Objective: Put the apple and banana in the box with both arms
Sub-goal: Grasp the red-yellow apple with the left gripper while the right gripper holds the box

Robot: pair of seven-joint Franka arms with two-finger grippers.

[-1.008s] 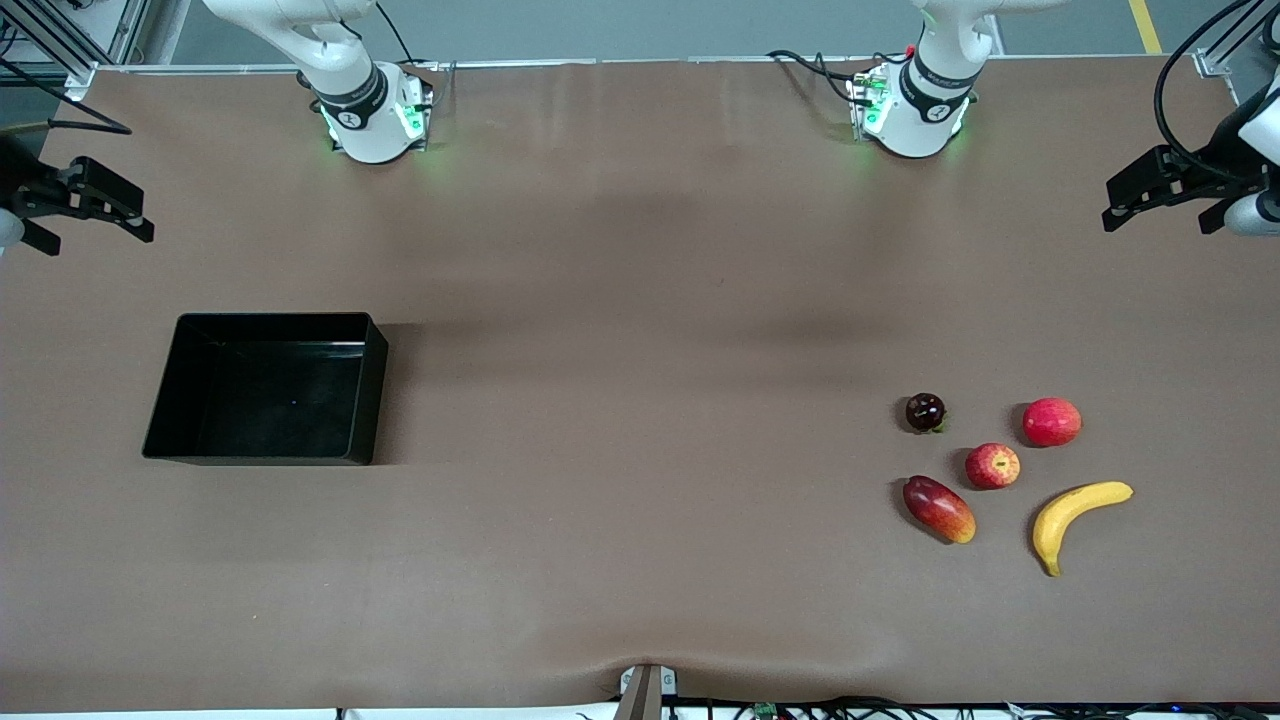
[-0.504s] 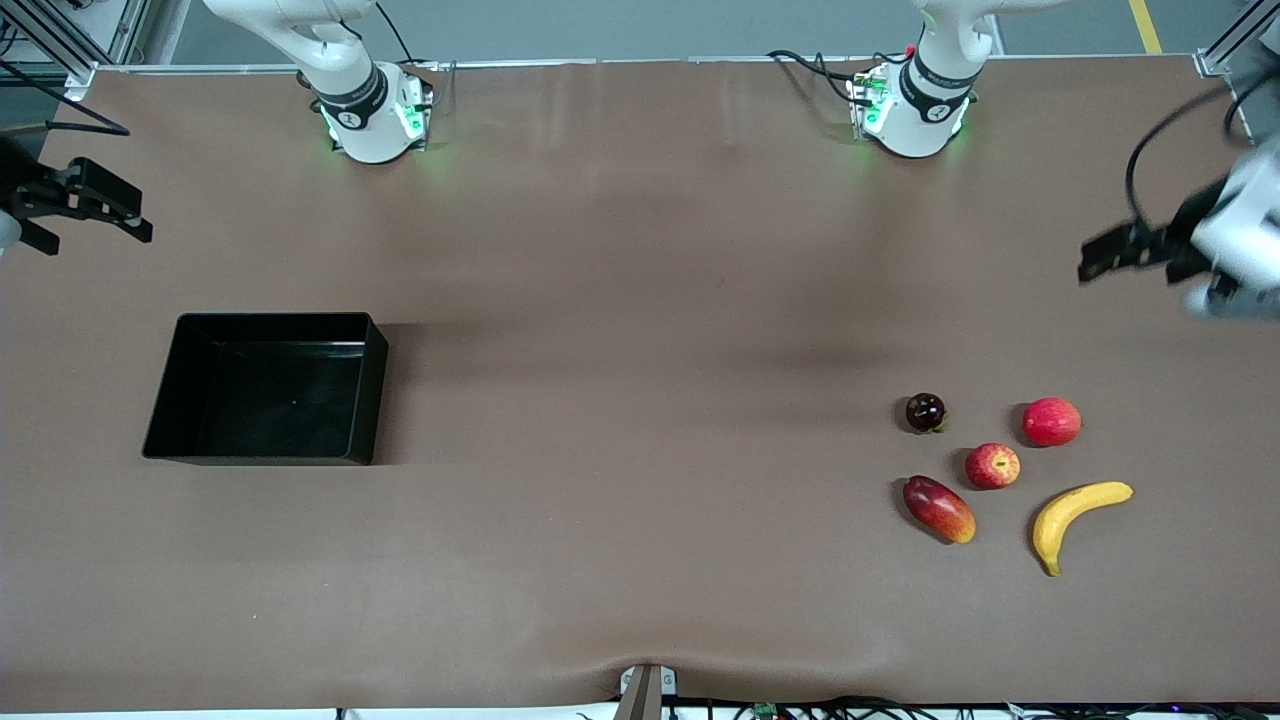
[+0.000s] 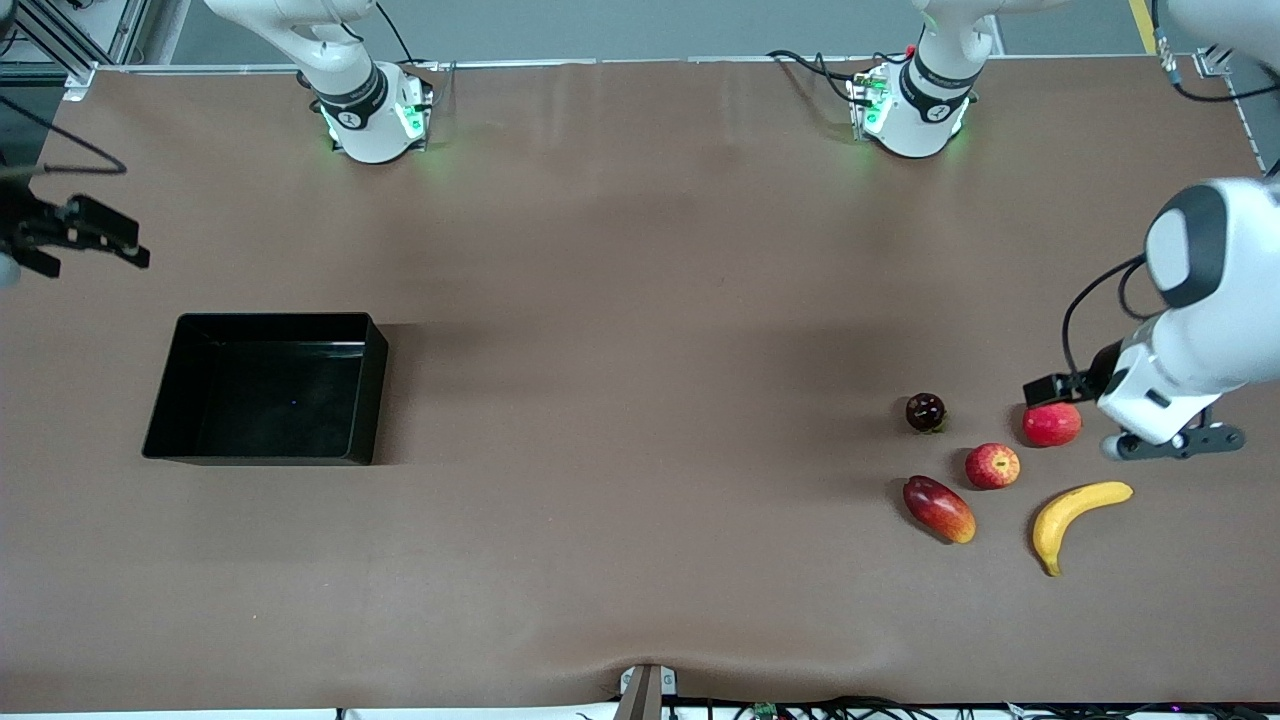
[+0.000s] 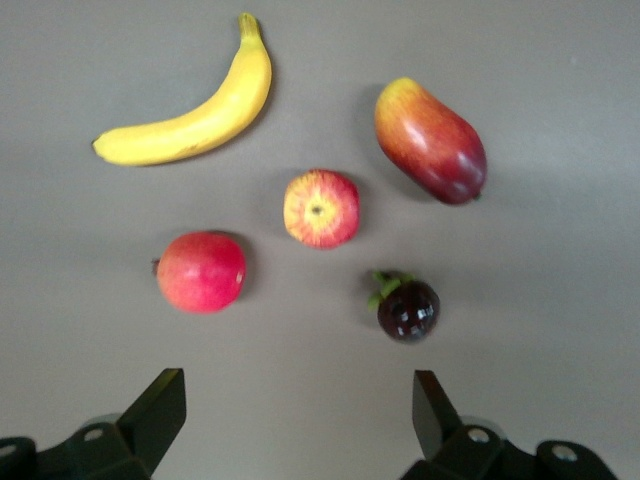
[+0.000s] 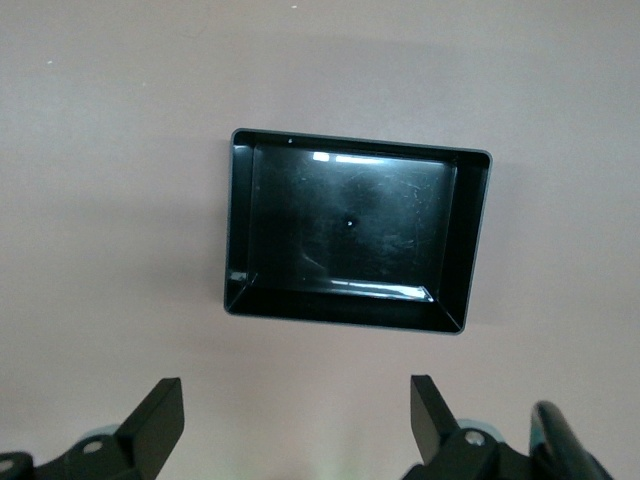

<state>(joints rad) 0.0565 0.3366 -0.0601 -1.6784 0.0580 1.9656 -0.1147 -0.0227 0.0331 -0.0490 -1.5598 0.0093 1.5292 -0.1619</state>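
My left gripper (image 4: pixel 295 415) hangs in the air with its fingers spread wide and nothing between them, above the brown table (image 3: pixel 640 250) at the left arm's end, over the spot by the smooth red-pink fruit (image 3: pixel 1051 424). Below it lies a cluster of five fruits: the apple (image 3: pixel 992 466), streaked red and yellow with its stem dimple up, sits in the middle; the banana (image 3: pixel 1075 513) lies nearer the front camera than the apple, close beside it but not touching; the oblong red-and-yellow fruit (image 3: pixel 939 508) lies beside the banana, toward the right arm's end; the small dark round fruit (image 3: pixel 925 411) sits farther from the camera than the apple. My right gripper (image 3: pixel 90 232) is likewise wide open and empty, raised over the table's edge at the right arm's end. The box (image 3: pixel 160 420), black and glossy, stands empty on the table toward that same end, well apart from the fruits.
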